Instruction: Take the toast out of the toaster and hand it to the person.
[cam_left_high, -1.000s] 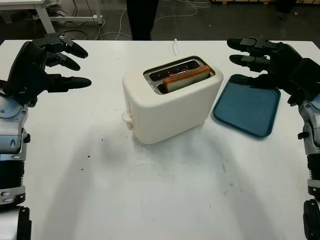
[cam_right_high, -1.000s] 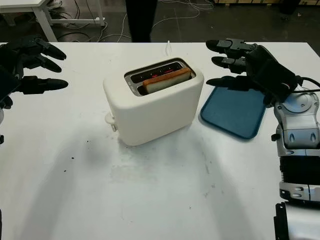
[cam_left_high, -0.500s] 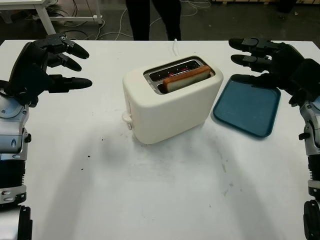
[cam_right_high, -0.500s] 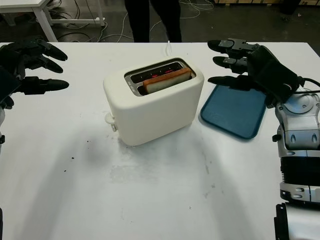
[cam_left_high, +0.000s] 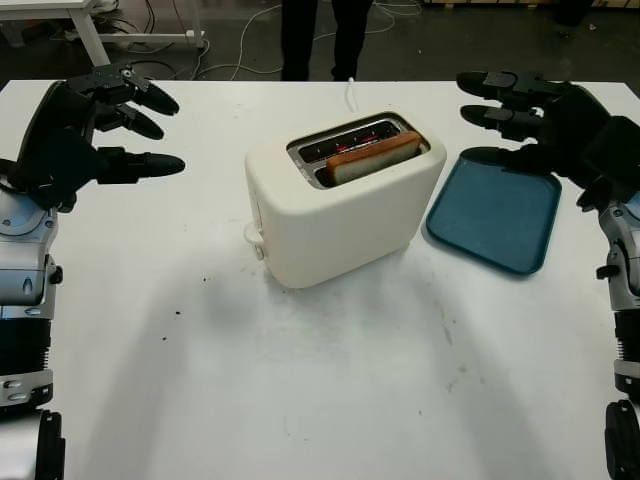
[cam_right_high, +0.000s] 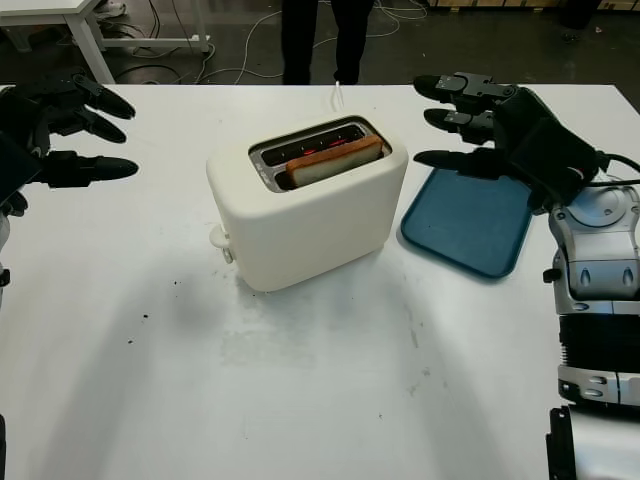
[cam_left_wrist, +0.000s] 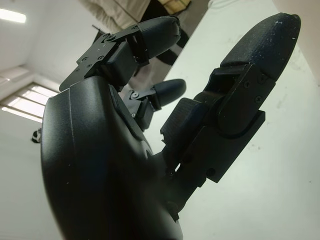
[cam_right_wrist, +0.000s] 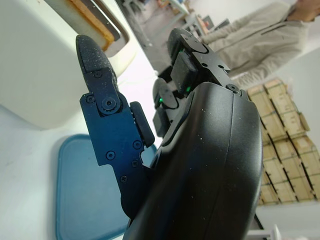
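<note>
Left robot hand (cam_left_high: 75, 135) is raised over the table's far left corner, open and holding nothing, well apart from the toaster. Right robot hand (cam_left_high: 555, 120) is raised over the far right side of the white table (cam_left_high: 330, 400), also open, above the far edge of a blue tray (cam_left_high: 495, 215). A cream toaster (cam_left_high: 340, 200) stands near the middle of the table, just beside the tray. One slice of toast (cam_left_high: 372, 157) sits upright in the toaster's nearer slot, its top edge showing. A person's legs (cam_left_high: 315, 35) stand beyond the table's far edge.
</note>
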